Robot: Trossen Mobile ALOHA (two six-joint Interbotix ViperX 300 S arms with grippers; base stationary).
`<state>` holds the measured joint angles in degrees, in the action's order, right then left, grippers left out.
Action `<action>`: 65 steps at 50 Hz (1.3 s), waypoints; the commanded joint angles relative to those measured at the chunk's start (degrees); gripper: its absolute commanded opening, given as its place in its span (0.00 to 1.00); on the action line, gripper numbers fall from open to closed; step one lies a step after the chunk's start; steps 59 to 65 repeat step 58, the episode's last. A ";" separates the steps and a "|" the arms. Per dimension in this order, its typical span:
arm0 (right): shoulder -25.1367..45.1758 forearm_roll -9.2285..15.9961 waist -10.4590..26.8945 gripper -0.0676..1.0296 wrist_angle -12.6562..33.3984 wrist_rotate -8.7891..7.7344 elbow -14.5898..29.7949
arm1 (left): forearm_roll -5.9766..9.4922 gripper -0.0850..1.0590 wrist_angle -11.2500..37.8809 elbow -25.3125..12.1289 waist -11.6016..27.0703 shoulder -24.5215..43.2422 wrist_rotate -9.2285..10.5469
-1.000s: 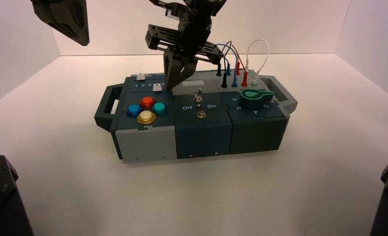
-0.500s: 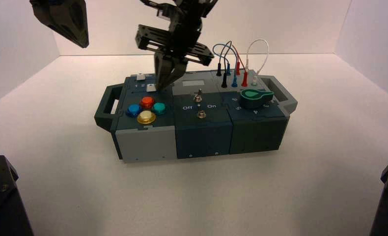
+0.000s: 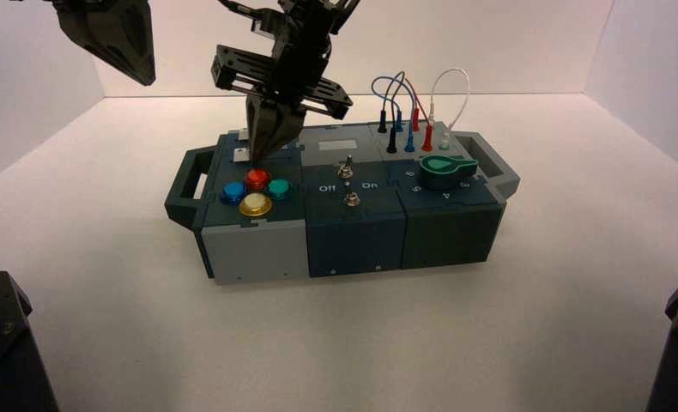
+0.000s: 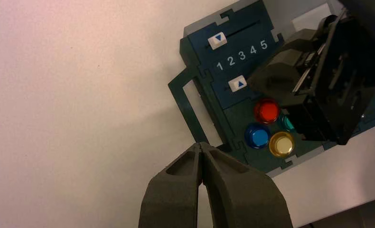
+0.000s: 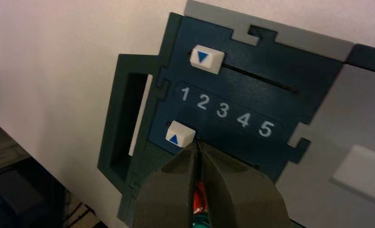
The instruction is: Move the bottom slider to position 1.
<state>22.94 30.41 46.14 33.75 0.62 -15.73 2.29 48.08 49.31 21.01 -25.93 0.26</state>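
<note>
The bottom slider (image 5: 181, 133) is a small white knob with a blue triangle and sits at the end of its slot, just below the numeral 1 (image 5: 185, 94). My right gripper (image 5: 198, 145) is shut, and its tips touch the knob's side that faces the higher numerals. In the high view the gripper (image 3: 254, 157) points down at the box's back left corner, beside the knob (image 3: 239, 155). The twin top slider (image 5: 206, 59) also sits at its slot's 1 end. My left gripper (image 4: 201, 146) is shut and empty, parked high at the left (image 3: 138, 73).
The dark grey box (image 3: 353, 232) has a red (image 3: 257, 178), a blue (image 3: 233, 191), a yellow (image 3: 256, 205) and a teal (image 3: 278, 188) button just in front of the sliders. Toggle switches (image 3: 346, 169), a green knob (image 3: 443, 170) and wires (image 3: 408, 112) lie to the right.
My right gripper has moved left along the slider track, still shut, and has pushed the bottom slider's knob left, from near the high numerals to the numeral 1. The left arm has not moved.
</note>
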 commanded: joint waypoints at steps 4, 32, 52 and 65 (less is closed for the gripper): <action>-0.44 0.70 0.88 0.04 0.00 0.00 2.37 | -0.18 0.05 -0.18 -0.70 0.18 0.26 -0.35; -7.12 -0.79 -0.26 0.04 0.79 -0.53 -4.92 | -0.26 0.05 -0.35 -0.35 0.18 0.00 -0.35; -15.64 -2.81 0.00 0.04 1.14 -0.88 -12.92 | -0.35 0.05 -1.05 -0.26 -0.44 0.09 -0.35; -16.52 -2.81 0.35 0.04 1.32 -0.97 -13.27 | -0.35 0.05 -1.05 -0.26 -0.44 0.18 -0.26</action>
